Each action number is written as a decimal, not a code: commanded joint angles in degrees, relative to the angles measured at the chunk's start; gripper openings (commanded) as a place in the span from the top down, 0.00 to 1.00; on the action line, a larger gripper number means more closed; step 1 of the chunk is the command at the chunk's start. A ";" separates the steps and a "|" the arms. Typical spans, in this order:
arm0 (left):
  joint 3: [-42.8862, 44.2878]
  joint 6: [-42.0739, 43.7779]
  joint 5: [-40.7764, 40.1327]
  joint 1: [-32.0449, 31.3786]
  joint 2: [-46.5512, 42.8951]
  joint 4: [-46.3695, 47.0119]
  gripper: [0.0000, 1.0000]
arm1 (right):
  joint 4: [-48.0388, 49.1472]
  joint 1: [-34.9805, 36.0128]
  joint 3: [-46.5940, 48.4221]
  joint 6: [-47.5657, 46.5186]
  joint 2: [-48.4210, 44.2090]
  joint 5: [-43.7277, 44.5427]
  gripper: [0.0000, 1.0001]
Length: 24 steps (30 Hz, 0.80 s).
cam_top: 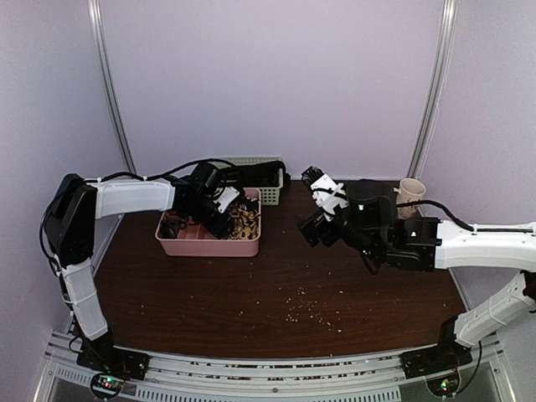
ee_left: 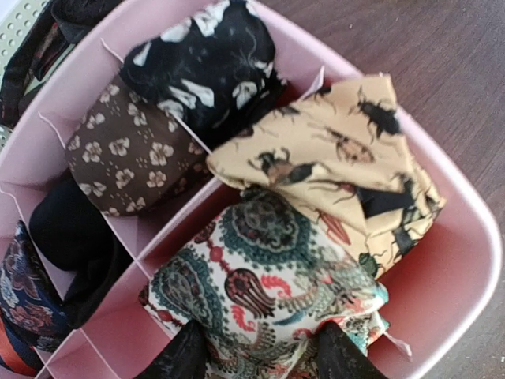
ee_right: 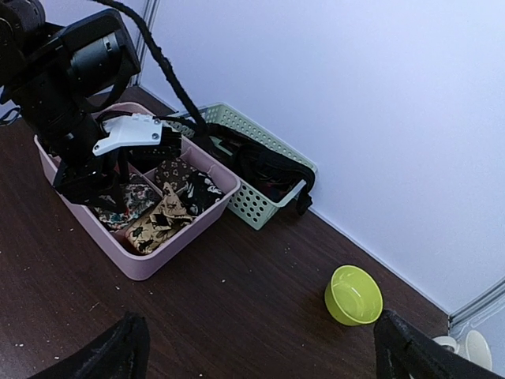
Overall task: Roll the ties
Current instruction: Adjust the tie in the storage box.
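Note:
A pink divided box holds several rolled ties. My left gripper is down in the box. Its two dark fingers press into either side of a white paisley tie with teal and red print, and the fabric bulges between them. Beside that roll sit a yellow insect-print tie, a black tie with white print, a brown floral tie and a plain black one. My right gripper hangs open over the table's middle, empty, well right of the box.
A pale green perforated basket with dark fabric strips in it stands behind the pink box against the back wall. A lime green bowl and a cream cup sit at the back right. Crumbs dot the dark table near the front.

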 commanded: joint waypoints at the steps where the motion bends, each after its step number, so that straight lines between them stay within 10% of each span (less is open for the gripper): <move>1: -3.21 -0.02 -2.58 -0.59 2.58 1.85 0.49 | 1.41 -1.26 -3.02 3.44 -3.19 0.20 0.01; 24: -5.54 -0.91 -5.02 -1.97 -12.70 2.79 0.29 | -0.03 -4.75 -10.97 12.57 -15.56 -1.16 0.00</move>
